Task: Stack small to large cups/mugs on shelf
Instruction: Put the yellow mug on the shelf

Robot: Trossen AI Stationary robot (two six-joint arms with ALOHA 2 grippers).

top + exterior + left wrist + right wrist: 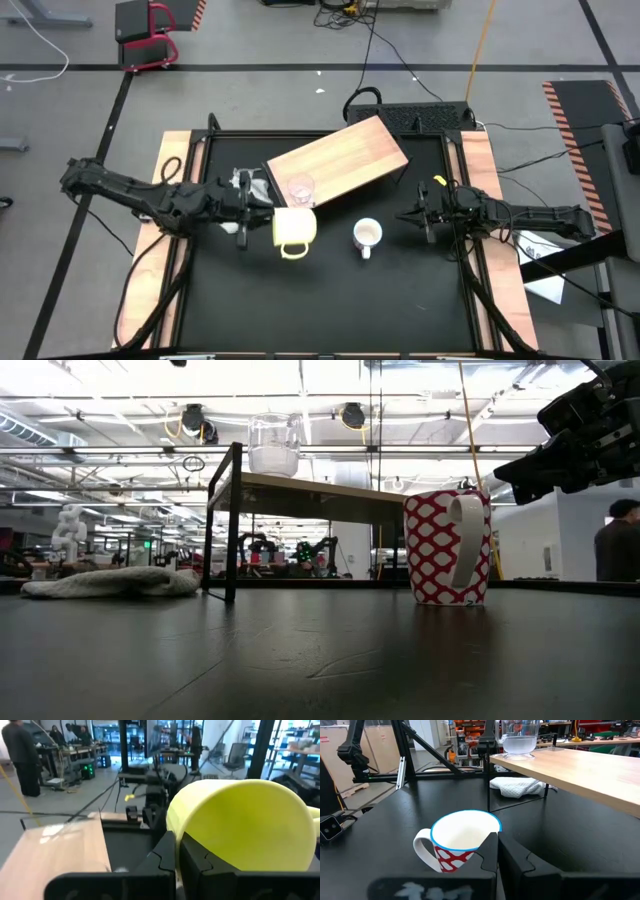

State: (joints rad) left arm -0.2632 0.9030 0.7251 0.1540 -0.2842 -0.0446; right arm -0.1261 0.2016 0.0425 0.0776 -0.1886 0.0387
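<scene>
The shelf (345, 160) stands askew at the table's middle. A clear glass cup (299, 188) stands on the near left corner of its wood top. My left gripper (262, 215) holds the yellow mug (293, 230) in the air just near that corner. The white mug with the red pattern (367, 236) stands upright on the black table, handle toward the near edge. My right gripper (408, 216) hovers shut to the right of the white mug and touches nothing. My left gripper pinches the yellow mug's wall (175, 832) on the side opposite the handle, the wall running into the narrow gap between the two fingers. The fingers come level from the table's left. The mug is lifted clear of the table, its handle (293, 251) toward the near edge.
A white-grey cloth (243, 180) lies on the table by the shelf's left end. The black table in front of the mugs is bare. People stand in the room beyond the table.
</scene>
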